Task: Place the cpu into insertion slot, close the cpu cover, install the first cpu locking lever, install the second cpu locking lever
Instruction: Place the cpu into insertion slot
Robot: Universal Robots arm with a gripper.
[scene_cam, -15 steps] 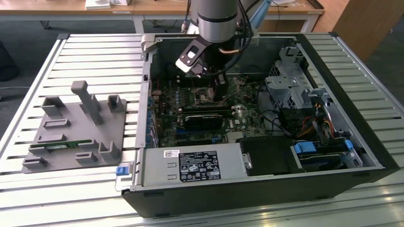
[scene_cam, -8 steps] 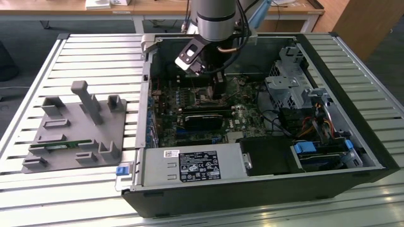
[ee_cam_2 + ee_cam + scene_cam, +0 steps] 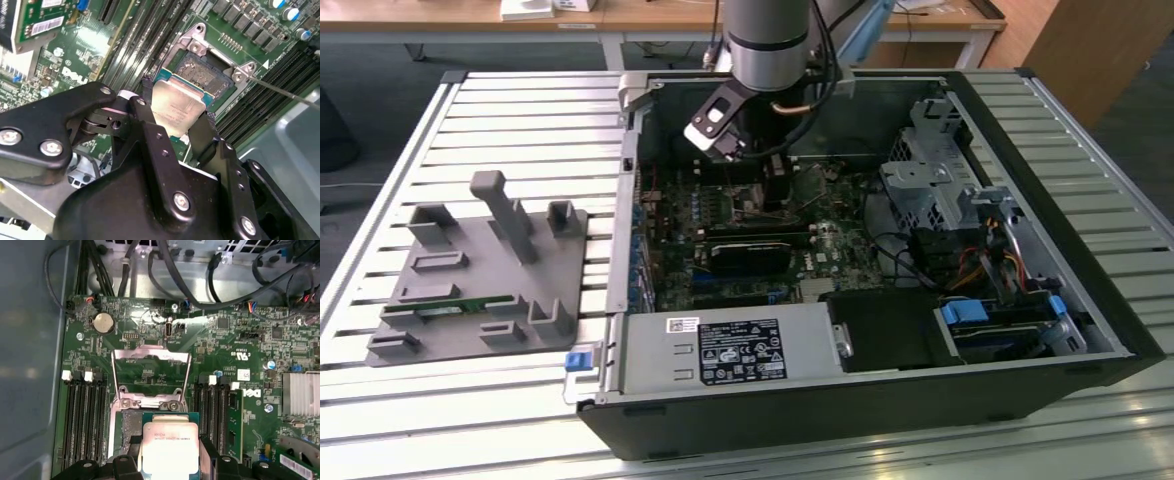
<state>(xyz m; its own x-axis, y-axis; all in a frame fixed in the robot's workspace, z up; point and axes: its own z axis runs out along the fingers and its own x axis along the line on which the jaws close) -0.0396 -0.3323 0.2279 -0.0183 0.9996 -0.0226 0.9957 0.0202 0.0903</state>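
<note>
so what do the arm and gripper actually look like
The arm is a silver-grey cylinder with a darker band, and black cables run alongside it. The gripper is matte black, with two angular fingers on chunky linkages fastened with silver screws.

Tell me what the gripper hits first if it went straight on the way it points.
The gripper, shut on the cpu, points at the board. First in its line looks to be the insertion slot under the chip, met by the cpu itself; the gap left is unclear.
</note>
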